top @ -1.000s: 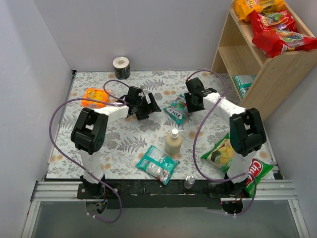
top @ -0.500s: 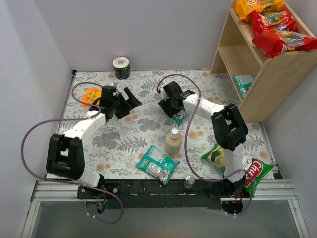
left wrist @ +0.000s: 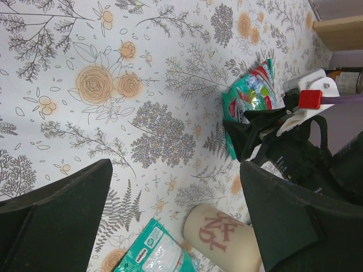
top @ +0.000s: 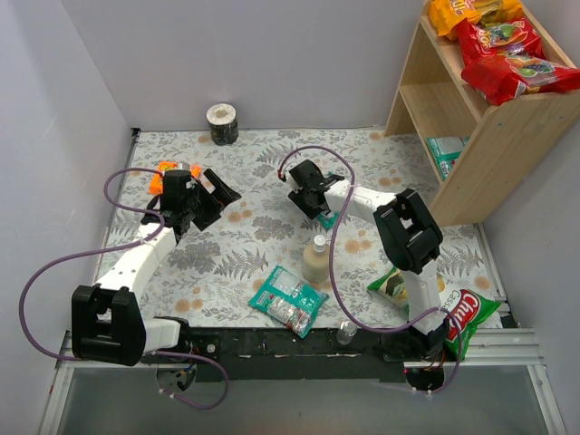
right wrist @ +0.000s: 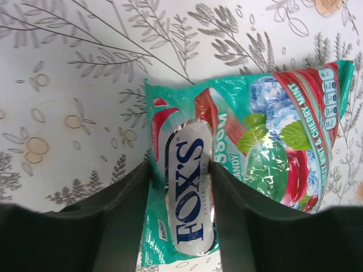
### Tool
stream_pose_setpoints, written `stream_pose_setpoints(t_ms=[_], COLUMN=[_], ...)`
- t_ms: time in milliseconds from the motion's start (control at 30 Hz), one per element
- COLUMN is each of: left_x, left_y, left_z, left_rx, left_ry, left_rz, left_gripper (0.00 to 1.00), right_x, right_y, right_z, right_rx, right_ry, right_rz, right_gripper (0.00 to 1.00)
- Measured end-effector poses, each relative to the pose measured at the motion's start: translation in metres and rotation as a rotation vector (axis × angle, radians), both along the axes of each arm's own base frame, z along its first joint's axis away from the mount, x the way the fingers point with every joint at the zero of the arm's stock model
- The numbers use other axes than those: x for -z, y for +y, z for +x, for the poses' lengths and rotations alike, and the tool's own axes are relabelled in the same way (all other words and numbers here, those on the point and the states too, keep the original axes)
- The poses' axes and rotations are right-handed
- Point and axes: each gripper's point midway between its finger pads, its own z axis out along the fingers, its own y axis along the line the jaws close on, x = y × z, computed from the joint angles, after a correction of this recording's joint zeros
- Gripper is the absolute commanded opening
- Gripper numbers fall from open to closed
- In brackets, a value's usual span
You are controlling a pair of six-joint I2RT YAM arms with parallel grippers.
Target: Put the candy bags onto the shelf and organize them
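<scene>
My right gripper is closing on a teal-and-white candy bag lying mid-table; its white FOX'S label bulges up between the fingers. A second teal candy bag lies near the front edge. My left gripper hovers open and empty over the left of the table. The wooden shelf stands at the back right. Its top board carries an orange-yellow bag and two red bags. Another teal bag lies on its lower board.
A beige pump bottle stands between the two table bags. Green chip bags lie at the front right. A small orange packet sits behind the left arm, and a tape roll at the back wall.
My right gripper has moved left onto the mid-table teal bag and is closing on it. The left arm has swung away to the left and opened wider.
</scene>
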Motion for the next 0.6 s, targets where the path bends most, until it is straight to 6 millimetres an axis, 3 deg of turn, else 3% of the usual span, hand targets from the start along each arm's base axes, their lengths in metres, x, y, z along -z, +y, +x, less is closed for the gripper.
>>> stream_pose_setpoints(t_ms=[133, 167, 267, 600], left_x=[0.001, 0.002, 0.002, -0.007], left_y=[0.002, 0.003, 0.004, 0.002], left_z=[0.002, 0.003, 0.006, 0.011], left_rx=[-0.003, -0.004, -0.006, 0.003], left_ry=[0.003, 0.006, 0.009, -0.011], left_rz=[0.004, 0.006, 0.009, 0.005], left_gripper=[0.96, 0.96, 0.96, 0.96], right_x=[0.001, 0.001, -0.001, -0.021], right_y=[-0.007, -0.008, -0.011, -0.013], right_z=[0.005, 0.006, 0.009, 0.017], right_rx=[0.026, 0.036, 0.060, 0.103], right_ry=[-0.042, -0.050, -0.068, -0.094], right_rz=[-0.030, -0.034, -0.046, -0.063], right_gripper=[0.27, 0.17, 0.04, 0.01])
